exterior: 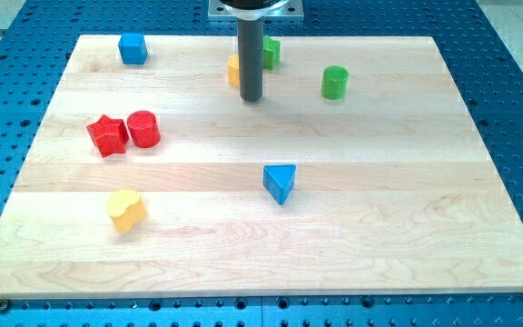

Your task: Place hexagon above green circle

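A yellow hexagon (233, 69) lies near the view's top centre, mostly hidden behind my rod. The green circle (335, 82) is a short cylinder to the right of it. My tip (251, 98) rests on the board right beside the hexagon's lower right edge, left of the green circle. Whether the tip touches the hexagon I cannot tell.
A second green block (271, 52) peeks out right of the rod near the top. A blue cube (133, 48) is at top left. A red star (107, 135) and red cylinder (143, 129) touch at left. A blue triangle (280, 183) sits at centre; a yellow heart (126, 210) at lower left.
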